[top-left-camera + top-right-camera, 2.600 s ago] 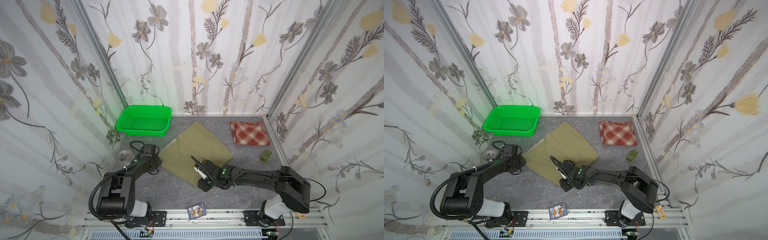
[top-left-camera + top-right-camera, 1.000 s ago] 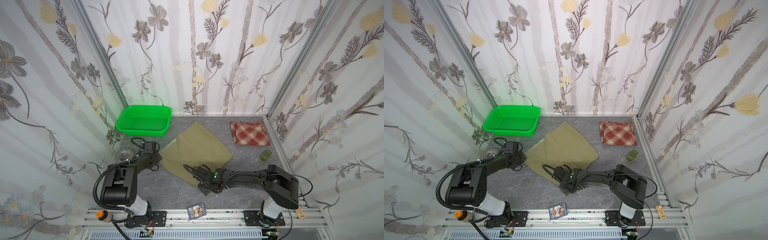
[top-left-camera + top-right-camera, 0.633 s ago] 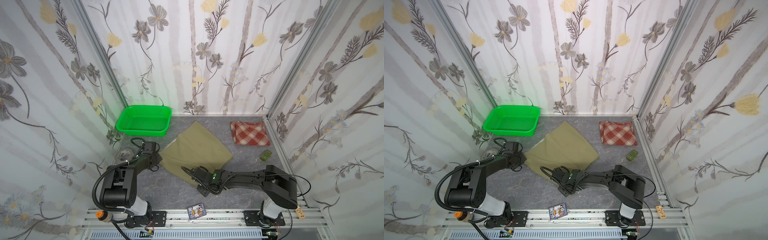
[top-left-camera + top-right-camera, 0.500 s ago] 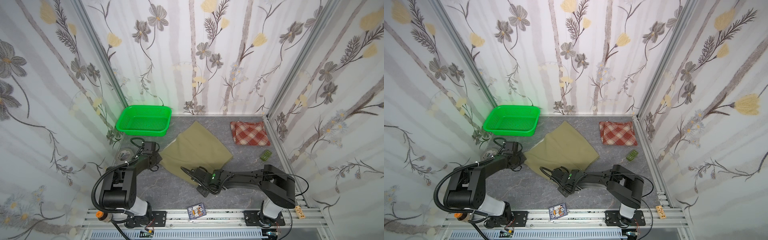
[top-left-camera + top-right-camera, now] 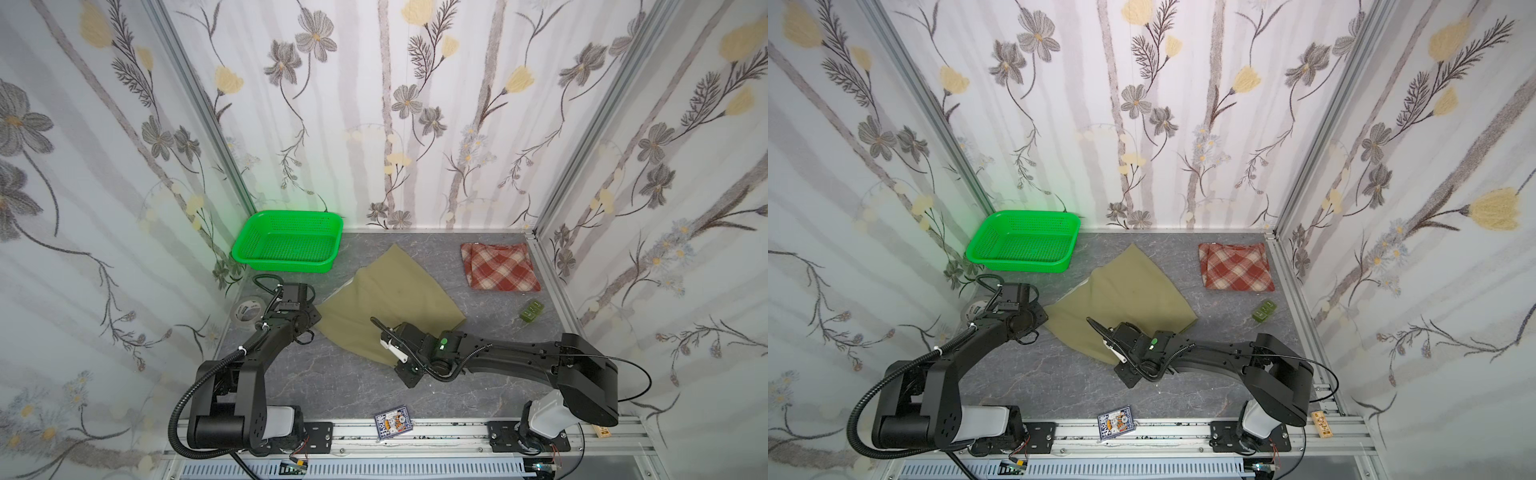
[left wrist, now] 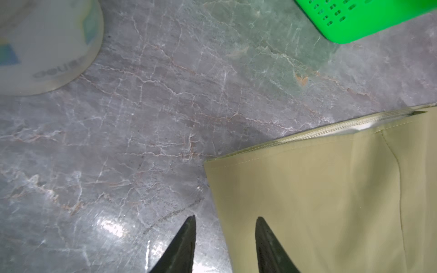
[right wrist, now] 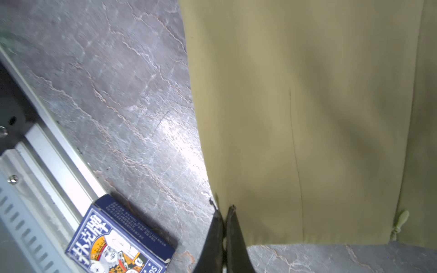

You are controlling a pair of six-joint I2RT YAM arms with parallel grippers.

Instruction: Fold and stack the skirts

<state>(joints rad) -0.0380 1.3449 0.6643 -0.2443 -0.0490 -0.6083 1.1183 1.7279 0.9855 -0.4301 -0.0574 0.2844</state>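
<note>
We see the khaki skirt (image 5: 386,303) spread flat in the middle of the table (image 5: 332,386), with one corner toward 12 o'clock in both top views. The plaid skirt (image 5: 500,266) lies folded at its 2 o'clock, well apart from it, by the table's right edge.

The left pincer (image 6: 225,217) sits at the khaki skirt's 9 o'clock corner, released. Its jaws stand parted and straddle the cloth's edge, one finger (image 6: 185,241) over bare table and the other finger (image 6: 269,245) over the fabric, with nothing held.

The right pincer (image 7: 223,209) is at the skirt's 6 o'clock corner, clenched. Its tips press together right on the cloth's side edge near the hem, and we read it as pinching that edge. A card box (image 7: 118,238) lies at that pincer's 6 o'clock. The basket (image 5: 286,241) stands at the khaki skirt's 10 o'clock.
</note>
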